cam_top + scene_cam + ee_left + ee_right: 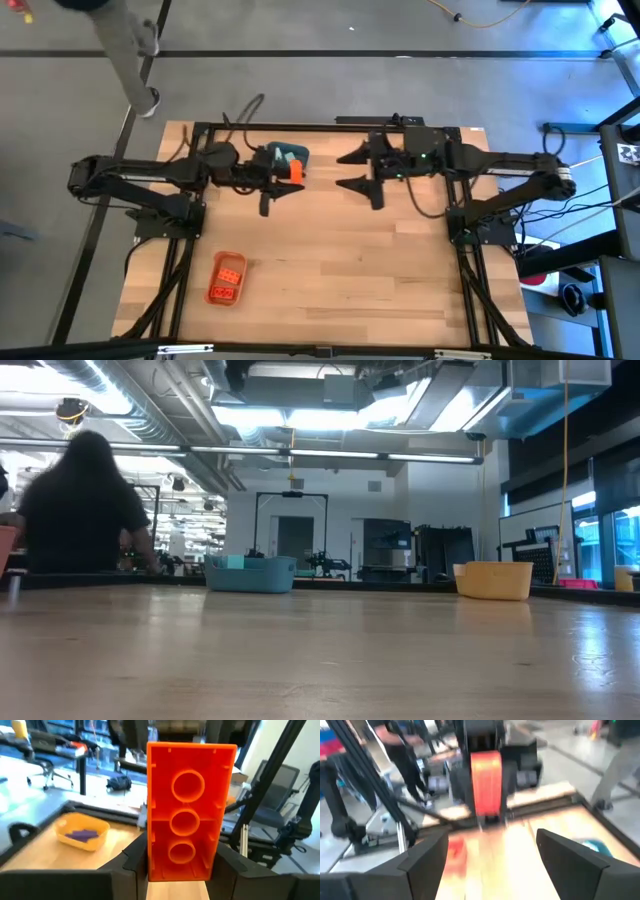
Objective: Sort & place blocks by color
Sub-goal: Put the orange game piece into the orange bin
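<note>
Between the left gripper [292, 172] fingers an orange-red block [187, 810] is clamped, its long axis standing upright, hollow underside toward the wrist camera. It hangs beside the blue tray [288, 154] at the table's far edge, while the orange tray [226, 279] holding matching red blocks lies well apart, toward the near left. The left arm is nearer to it. The right gripper [365, 170] hovers spread apart, holding nothing.

orange-red block [186, 810], yellow tray [82, 832], blue tray [250, 573]
</note>
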Controlling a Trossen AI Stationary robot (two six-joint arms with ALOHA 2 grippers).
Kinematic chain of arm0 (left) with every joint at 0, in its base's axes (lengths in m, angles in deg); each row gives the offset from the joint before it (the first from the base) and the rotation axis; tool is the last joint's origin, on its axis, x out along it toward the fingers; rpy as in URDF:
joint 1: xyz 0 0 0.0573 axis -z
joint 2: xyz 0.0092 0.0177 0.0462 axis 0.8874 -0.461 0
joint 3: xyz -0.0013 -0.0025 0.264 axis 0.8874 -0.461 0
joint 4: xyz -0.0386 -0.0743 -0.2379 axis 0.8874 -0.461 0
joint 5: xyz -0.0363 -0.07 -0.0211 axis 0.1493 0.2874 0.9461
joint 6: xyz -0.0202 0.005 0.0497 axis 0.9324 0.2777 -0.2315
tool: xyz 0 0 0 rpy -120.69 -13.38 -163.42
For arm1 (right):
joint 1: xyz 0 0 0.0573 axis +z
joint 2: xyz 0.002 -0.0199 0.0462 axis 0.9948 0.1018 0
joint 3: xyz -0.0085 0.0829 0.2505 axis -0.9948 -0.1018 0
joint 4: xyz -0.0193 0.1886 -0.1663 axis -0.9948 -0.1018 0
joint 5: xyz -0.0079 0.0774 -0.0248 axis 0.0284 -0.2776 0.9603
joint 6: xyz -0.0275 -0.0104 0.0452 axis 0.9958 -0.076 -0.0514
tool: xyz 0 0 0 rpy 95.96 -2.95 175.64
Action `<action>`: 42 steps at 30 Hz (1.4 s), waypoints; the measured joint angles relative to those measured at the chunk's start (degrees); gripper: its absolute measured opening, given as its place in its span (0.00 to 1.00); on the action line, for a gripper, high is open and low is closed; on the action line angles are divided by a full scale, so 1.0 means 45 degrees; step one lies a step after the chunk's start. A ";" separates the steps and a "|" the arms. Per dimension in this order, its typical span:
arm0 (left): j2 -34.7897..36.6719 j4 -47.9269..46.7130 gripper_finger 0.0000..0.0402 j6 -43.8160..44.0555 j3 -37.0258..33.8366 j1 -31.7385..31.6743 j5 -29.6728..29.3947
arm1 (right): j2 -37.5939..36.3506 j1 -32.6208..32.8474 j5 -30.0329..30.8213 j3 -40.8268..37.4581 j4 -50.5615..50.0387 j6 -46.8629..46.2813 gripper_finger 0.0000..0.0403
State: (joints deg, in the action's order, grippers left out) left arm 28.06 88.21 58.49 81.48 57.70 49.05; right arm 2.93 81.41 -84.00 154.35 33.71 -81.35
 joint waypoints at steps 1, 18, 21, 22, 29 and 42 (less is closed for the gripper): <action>0.0238 -0.0147 0.32 -0.0052 0.0004 -0.0080 0.0044 | -0.0222 -0.0008 0.0004 -0.0052 -0.0471 -0.0001 0.76; 0.3028 0.0954 0.32 0.1175 -0.3103 0.0812 -0.1721 | -0.4309 0.0472 0.1099 -0.6430 0.4280 -0.2751 0.76; 0.3031 0.1225 0.32 0.1170 -0.3196 0.0881 -0.1986 | -0.4352 0.0463 0.1115 -0.6592 0.4710 -0.2959 0.76; 0.3031 0.1260 0.32 0.1170 -0.3196 0.0881 -0.2019 | -0.4352 0.0463 0.1116 -0.6587 0.4704 -0.2975 0.76; 0.3031 0.1398 0.32 0.1115 -0.3196 0.0859 -0.2078 | -0.4347 0.0463 0.1116 -0.6553 0.4761 -0.2643 0.76; 0.3031 0.1398 0.32 0.1058 -0.3196 0.0857 -0.2118 | -0.4347 0.0463 0.1121 -0.6544 0.4756 -0.2004 0.76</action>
State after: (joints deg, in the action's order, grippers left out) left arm 41.70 94.50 63.25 67.10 61.56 39.52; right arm -16.63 83.49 -78.95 124.90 55.12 -90.37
